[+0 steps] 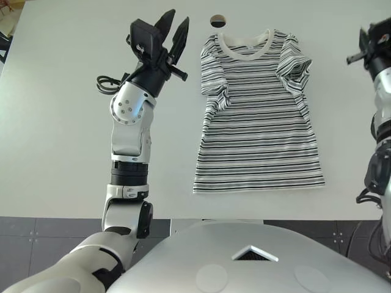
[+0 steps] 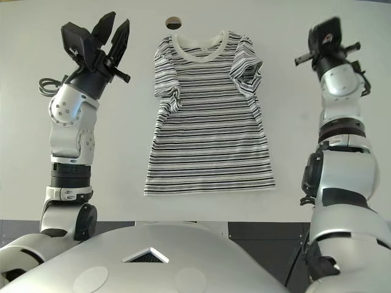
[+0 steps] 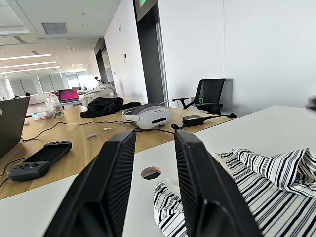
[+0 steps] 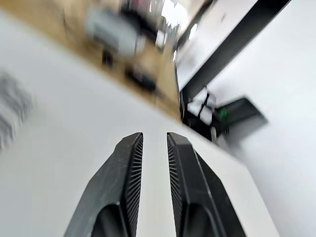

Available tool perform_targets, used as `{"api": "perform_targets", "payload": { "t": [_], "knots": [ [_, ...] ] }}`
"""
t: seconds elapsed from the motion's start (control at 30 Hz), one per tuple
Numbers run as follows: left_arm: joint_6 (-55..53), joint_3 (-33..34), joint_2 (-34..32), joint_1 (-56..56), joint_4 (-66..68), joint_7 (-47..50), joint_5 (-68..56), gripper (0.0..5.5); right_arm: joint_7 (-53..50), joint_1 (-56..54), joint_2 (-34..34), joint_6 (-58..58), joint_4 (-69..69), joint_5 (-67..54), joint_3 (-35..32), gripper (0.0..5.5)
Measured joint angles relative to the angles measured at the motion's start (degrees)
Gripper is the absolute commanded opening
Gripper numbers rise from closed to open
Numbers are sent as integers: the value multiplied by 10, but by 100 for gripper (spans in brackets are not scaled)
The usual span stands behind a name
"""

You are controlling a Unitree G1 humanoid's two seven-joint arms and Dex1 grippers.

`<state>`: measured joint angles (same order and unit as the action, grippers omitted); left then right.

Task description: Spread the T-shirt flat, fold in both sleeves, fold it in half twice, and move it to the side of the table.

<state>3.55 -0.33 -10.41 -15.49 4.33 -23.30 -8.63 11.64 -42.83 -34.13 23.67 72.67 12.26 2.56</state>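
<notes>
Left eye view first: the black-and-white striped T-shirt with a cream collar (image 1: 259, 116) lies face up near the middle of the white table (image 1: 61, 152), collar toward the far edge and hem toward the robot. Only the left short sleeve is turned in over the body. The one on the robot's left (image 1: 219, 91) is bunched against the side seam and the one on the right (image 1: 293, 67) sticks out bunched at the side, its opening facing outward. The body is otherwise one flat layer, not yet halved. Just beyond the collar, a little to its left, sits a small round cable hole in the tabletop (image 1: 217, 21).

The left gripper (image 1: 177, 17) is held up above the table just beside the shirt's left shoulder, its black ribbed fingers apart and holding nothing. The right gripper (image 4: 154, 136) is out past the shirt's right side, well apart from the cloth. In the right wrist view its two fingers stand parallel with a narrow gap between them, also empty.
</notes>
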Motion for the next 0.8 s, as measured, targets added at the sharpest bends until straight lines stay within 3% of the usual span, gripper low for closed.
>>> {"api": "perform_targets", "payload": {
  "t": [0.1,0.3,0.8],
  "knots": [
    [0,0,0,0,0,0,0,148,-27,9,8,-5,17,56,48,90],
    [0,1,-2,0,0,0,0,148,-13,12,30,-2,23,66,59,90],
    [-1,3,-3,0,0,-1,-1,148,239,23,119,77,-48,-12,48,90]
  ]
}}
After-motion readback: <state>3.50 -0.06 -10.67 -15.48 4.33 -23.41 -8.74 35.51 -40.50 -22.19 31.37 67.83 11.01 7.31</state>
